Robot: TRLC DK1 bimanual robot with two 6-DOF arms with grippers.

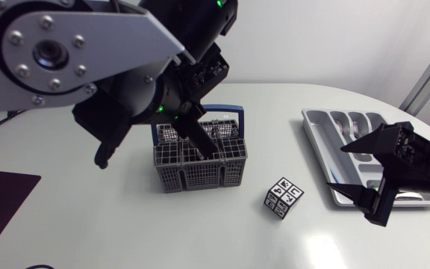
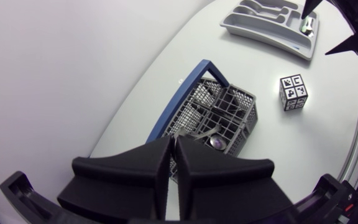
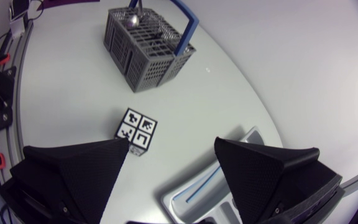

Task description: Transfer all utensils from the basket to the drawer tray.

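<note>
My left gripper (image 2: 173,146) has its jaws pressed together with nothing visible between them. It hangs just over the one grey basket (image 2: 219,115), which has a blue handle. In the left wrist view I can make out one rounded metal utensil head (image 2: 216,142) lying in a compartment of the basket just ahead of the fingertips; I cannot count any others.

My right gripper (image 3: 172,143) has its jaws spread wide and empty above the near end of the single grey drawer tray (image 3: 178,200). One blue-handled utensil (image 3: 204,182) lies in the tray. One black-and-white marker cube (image 1: 284,198) sits on the table (image 1: 125,232) between basket and tray, touching neither.
</note>
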